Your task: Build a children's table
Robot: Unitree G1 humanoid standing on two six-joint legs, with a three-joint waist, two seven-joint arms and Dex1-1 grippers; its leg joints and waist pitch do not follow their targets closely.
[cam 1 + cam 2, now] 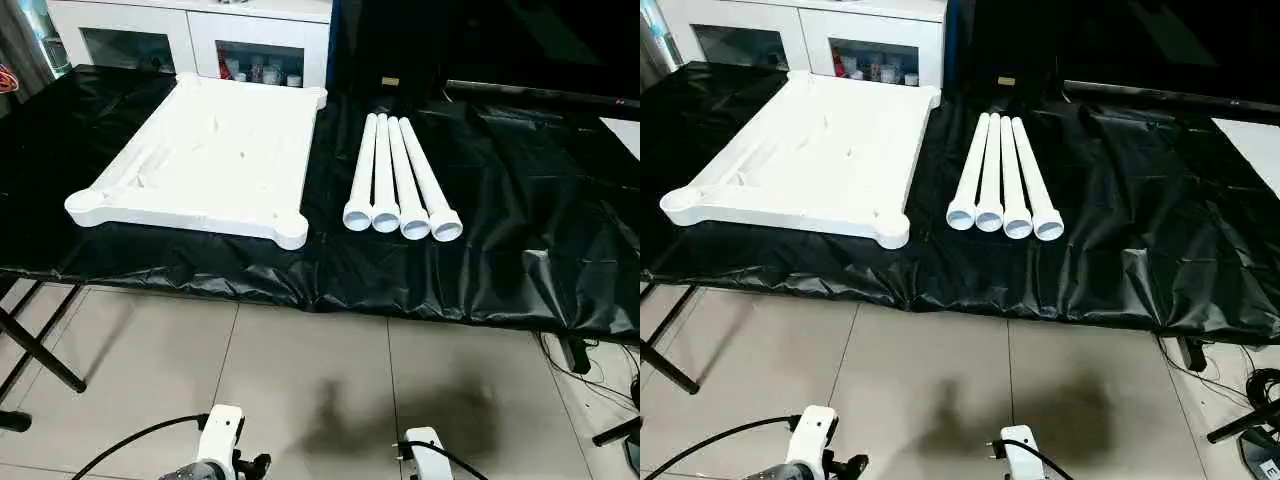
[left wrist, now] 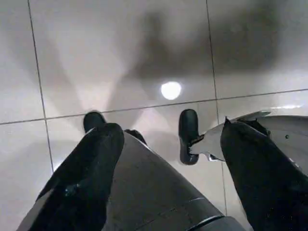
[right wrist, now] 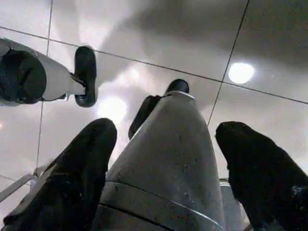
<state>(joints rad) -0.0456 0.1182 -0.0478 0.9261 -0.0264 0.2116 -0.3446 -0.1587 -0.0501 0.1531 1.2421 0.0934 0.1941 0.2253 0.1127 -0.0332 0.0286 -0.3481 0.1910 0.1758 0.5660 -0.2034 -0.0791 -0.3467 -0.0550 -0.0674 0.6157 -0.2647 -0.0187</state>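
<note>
The children's table lies in parts on a black-covered bench. Its white top [image 1: 215,150] rests upside down at the left, ribbed underside up, with round sockets at the corners. To its right, several white tube legs [image 1: 400,180] lie side by side, open ends toward me. My arms hang low over the tiled floor, well short of the bench's front edge; the left wrist [image 1: 222,440] and right wrist [image 1: 425,445] show at the bottom. My left gripper [image 2: 169,132] is open and holds nothing. My right gripper [image 3: 166,129] is open too, holding nothing.
A black sheet [image 1: 500,200] covers the bench and hangs over its front edge. A white glass-door cabinet [image 1: 190,35] stands behind it. Black frame legs [image 1: 40,350] stand on the floor at the left, cables [image 1: 590,370] at the right. My own grey leg [image 3: 168,159] shows between the fingers.
</note>
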